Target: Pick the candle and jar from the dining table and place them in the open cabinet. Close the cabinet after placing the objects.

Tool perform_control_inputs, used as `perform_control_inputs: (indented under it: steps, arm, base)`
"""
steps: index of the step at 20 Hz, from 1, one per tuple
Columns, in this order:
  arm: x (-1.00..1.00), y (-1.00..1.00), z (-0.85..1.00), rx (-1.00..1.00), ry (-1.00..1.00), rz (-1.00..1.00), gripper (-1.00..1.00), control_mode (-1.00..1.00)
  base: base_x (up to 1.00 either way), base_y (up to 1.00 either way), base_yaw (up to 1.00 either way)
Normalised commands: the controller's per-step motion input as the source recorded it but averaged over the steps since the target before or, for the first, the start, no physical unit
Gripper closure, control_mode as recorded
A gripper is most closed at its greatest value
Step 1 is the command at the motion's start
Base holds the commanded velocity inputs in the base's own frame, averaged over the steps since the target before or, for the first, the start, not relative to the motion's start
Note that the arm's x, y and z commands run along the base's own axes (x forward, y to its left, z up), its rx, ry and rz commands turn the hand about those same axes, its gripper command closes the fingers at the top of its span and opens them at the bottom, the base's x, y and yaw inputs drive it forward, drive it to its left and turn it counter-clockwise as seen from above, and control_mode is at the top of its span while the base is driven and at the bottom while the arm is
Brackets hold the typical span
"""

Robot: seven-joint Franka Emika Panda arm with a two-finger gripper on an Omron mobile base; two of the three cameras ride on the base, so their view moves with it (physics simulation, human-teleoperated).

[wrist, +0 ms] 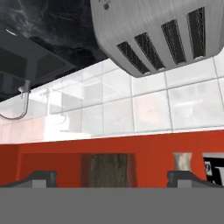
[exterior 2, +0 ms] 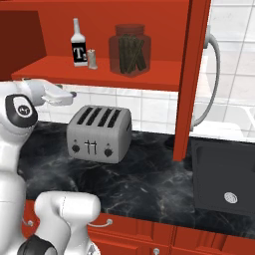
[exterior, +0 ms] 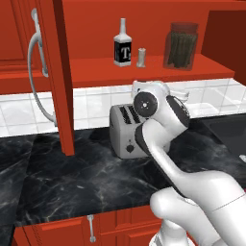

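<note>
The jar (exterior: 181, 45) (exterior 2: 130, 50), clear glass with dark olive contents, stands on the red shelf (exterior: 144, 73) of the open cabinet. The small pale candle (exterior: 141, 57) (exterior 2: 91, 59) stands beside it on the same shelf. My gripper (exterior 2: 69, 94) hovers just below the shelf's front edge, above the toaster, open and empty. The hand view is rolled upside down: the jar (wrist: 107, 168) shows between my fingers and the candle (wrist: 182, 161) is above one fingertip (wrist: 183, 177). The dining table is out of view.
A black-labelled bottle (exterior: 122, 45) (exterior 2: 77, 45) shares the shelf. A silver toaster (exterior: 122, 129) (exterior 2: 99, 132) sits on the marble counter below. Cabinet doors (exterior: 57, 72) (exterior 2: 191, 74) with curved silver handles (exterior 2: 211, 84) hang open. A dark sink (exterior 2: 224, 179) lies to the right.
</note>
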Motion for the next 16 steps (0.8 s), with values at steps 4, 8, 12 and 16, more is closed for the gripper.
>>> perform_control_inputs:
  steps: [4, 8, 12, 16]
  arm:
    - [-0.36, 0.0, -0.12, -0.13, -0.15, 0.0, -1.0, -1.0]
    - [-0.42, 0.0, -0.17, -0.11, -0.13, 0.0, -1.0, -1.0]
    - [-0.18, 0.0, -0.16, -0.12, -0.15, 0.0, -1.0, -1.0]
    - [-0.11, 0.0, -0.13, -0.11, -0.09, 0.0, -1.0, -1.0]
  base:
    - [0.0, 0.0, 0.0]
    - [0.0, 0.0, 0.0]
    - [0.0, 0.0, 0.0]
    - [0.0, 0.0, 0.0]
